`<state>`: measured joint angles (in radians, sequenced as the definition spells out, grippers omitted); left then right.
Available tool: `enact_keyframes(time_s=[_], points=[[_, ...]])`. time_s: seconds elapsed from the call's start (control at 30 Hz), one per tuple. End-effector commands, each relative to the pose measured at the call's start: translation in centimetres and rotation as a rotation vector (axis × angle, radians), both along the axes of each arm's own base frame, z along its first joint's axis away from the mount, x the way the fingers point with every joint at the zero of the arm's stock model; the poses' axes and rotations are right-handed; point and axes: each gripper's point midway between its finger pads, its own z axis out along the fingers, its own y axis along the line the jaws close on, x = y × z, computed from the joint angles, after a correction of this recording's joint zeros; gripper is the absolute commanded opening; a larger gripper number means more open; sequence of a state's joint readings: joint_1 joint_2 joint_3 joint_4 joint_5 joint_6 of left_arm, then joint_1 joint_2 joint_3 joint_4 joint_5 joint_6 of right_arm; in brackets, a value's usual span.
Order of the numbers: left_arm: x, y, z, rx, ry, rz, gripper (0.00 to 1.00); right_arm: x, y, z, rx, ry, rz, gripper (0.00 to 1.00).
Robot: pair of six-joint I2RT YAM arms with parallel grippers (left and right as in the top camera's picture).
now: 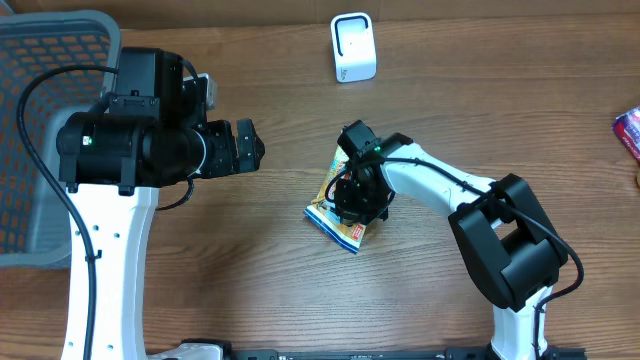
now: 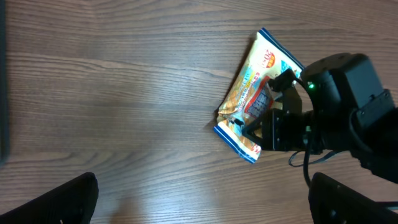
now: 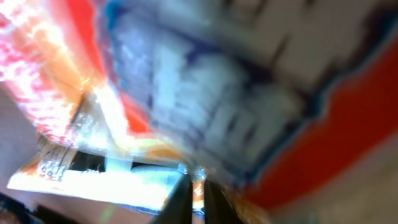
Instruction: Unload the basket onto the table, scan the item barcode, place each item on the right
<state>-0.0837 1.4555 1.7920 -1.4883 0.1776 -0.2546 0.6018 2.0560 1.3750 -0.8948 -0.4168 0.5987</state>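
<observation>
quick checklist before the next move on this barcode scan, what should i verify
1. right gripper closed on the yellow and blue plastic snack packet: ok
2. Packet lifted off the brown wooden table: cannot tell
3. Barcode visible on the packet: cannot tell
4. left gripper open and empty: ok
5. Way to the white box-shaped scanner free of other things: ok

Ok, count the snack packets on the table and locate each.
1 for certain: the snack packet lies mid-table under the right gripper. A colourful item cut off at the right edge may be another.
</observation>
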Motion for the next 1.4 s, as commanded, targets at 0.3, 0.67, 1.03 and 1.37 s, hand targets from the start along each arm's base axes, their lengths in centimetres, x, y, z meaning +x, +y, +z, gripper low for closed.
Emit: enact_keyframes(time_s=[0.3, 0.67, 1.03, 1.37], points=[[0.0, 0.1, 0.1, 0.011, -0.007, -0.004, 1.0, 13.5, -6.9, 12.6, -0.058, -0.491, 0.001, 0.54], [0.0, 0.1, 0.1, 0.011, -0.007, -0.005, 1.0, 14.2, -6.3, 5.3, 0.18, -0.403, 0.18, 0.44], [0.0, 0.1, 0.1, 0.011, -0.007, -0.005, 1.0, 12.2, -11.4, -0.6, -0.185, -0.181, -0.047, 0.34], [0.0, 0.1, 0.1, 0.011, -0.007, -0.005, 1.0, 5.4, -13.0, 2.9, -0.268, 0.061, -0.056, 0.35]])
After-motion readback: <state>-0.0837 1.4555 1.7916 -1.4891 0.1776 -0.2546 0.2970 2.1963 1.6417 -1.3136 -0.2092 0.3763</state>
